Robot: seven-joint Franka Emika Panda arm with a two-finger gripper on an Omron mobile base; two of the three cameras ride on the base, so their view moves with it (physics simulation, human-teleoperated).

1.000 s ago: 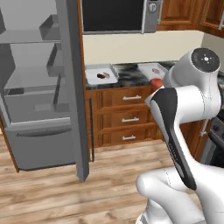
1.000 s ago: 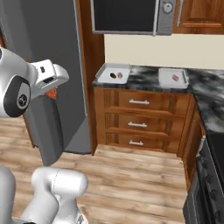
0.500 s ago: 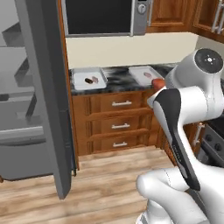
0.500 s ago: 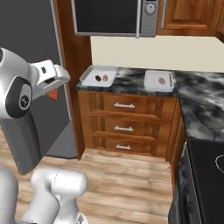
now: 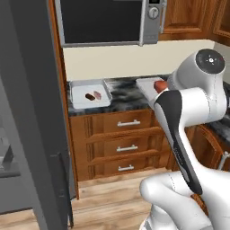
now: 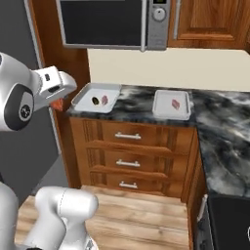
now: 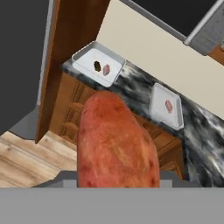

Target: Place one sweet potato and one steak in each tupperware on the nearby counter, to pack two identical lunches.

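An orange-red sweet potato [image 7: 116,142] is being carried in the hand [image 6: 59,97], which is closed around it; in the hand view the lump is seen rising large from between the fingertips. The surface [image 6: 219,132] is lying ahead, beneath the microwave [image 6: 110,24], and both tupperware trays are resting on it. The tray nearer the tall wooden panel [image 6: 96,96] is already holding a dark brown sweet potato [image 6: 95,101] and a steak [image 6: 104,99] just beside it. The other tray [image 6: 171,104], on the far side of the first from that panel, is holding only a steak [image 6: 175,103].

By judgement, the step in hand is the delivery of the carried sweet potato to that second tray. For it to be done well, the hand is best brought over the bare part of the tray, beside the steak and not on it, and lowered inside the raised rim before the grip is loosened, since an oval lump is likely to roll if dropped from height. The first tray is best passed by and left undisturbed, since it appears complete.
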